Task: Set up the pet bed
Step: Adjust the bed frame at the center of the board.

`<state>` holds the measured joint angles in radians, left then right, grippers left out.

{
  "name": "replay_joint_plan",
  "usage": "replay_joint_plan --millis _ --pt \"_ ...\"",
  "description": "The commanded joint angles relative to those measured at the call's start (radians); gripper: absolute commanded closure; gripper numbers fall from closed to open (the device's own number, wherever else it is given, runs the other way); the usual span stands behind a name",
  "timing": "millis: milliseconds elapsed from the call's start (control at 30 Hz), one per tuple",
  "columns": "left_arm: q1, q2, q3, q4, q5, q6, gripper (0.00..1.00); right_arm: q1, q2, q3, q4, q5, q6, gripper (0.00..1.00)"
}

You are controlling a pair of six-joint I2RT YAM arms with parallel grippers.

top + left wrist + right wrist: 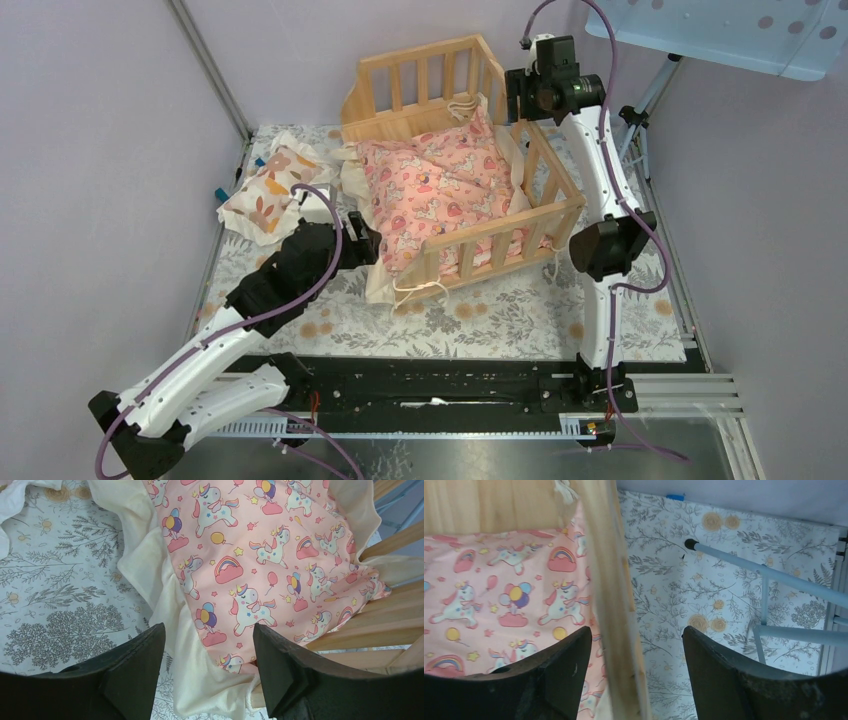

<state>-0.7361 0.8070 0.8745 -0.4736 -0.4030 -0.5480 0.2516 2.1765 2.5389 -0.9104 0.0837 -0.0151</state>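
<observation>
Floral-print cloth [520, 315] covers the table, plain lilac walls on three sides. Item one, the pet bed [505, 232]: light wood frame, slatted rails on three sides, standing at the far centre of the cloth with its open side turned toward your left arm. Item two, the pink cushion [440, 185]: lies inside the frame but bunched and crooked, its cream ruffle [150, 575] spilling out over the open side onto the cloth. Item three, the small pillow [262, 192]: cream with orange leaves, outside the bed, well to its left near the wall. Your left gripper [209, 647] hovers high at the open side, jaws spread, the ruffled edge lying well below them and nothing pinched. Your right gripper [636, 647] hangs over the far right corner, jaws spread astride the side rail [616, 595], not clamped on it. Step in hand, by my reading: seating the cushion flat on the plank base. The next move likely calls for the left jaws to close on the ruffle and tuck it in, with the right steadying the frame so it does not slide; the pillow appears to come afterwards. Writing: none legible anywhere; the cushion shows only unicorns, rainbows and balloons, no brand or label.
</observation>
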Motion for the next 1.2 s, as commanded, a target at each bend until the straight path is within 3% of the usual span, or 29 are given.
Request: replay_joint_plan --millis 0,333,467,633,833,1033,1067,1167 --pt "0.008 -0.024 -0.002 0.012 0.009 0.005 0.31 -0.026 0.022 0.066 -0.027 -0.129 -0.064 0.27" --pt "0.01 -0.019 0.016 -0.007 0.005 0.008 0.31 -0.026 0.029 0.014 0.02 -0.212 -0.076 0.49" --pt "0.011 -0.029 0.033 -0.029 -0.015 0.015 0.3 -0.026 0.033 0.012 0.011 -0.181 -0.037 0.71" --pt "0.01 -0.012 0.113 -0.04 -0.043 0.066 0.29 -0.015 -0.017 -0.029 0.012 -0.076 0.163 0.99" --pt "0.012 0.094 0.286 -0.053 -0.052 0.144 0.27 0.127 -0.239 -0.348 0.148 0.246 0.41 1.0" --pt "0.012 0.243 0.471 -0.043 -0.012 0.189 0.25 0.261 -0.455 -0.703 0.373 0.372 0.674 1.0" --pt "0.013 0.269 0.495 -0.04 0.001 0.192 0.25 0.277 -0.48 -0.756 0.418 0.361 0.704 0.97" --pt "0.014 0.347 0.559 -0.034 0.057 0.203 0.24 0.303 -0.509 -0.793 0.441 0.326 0.702 0.66"
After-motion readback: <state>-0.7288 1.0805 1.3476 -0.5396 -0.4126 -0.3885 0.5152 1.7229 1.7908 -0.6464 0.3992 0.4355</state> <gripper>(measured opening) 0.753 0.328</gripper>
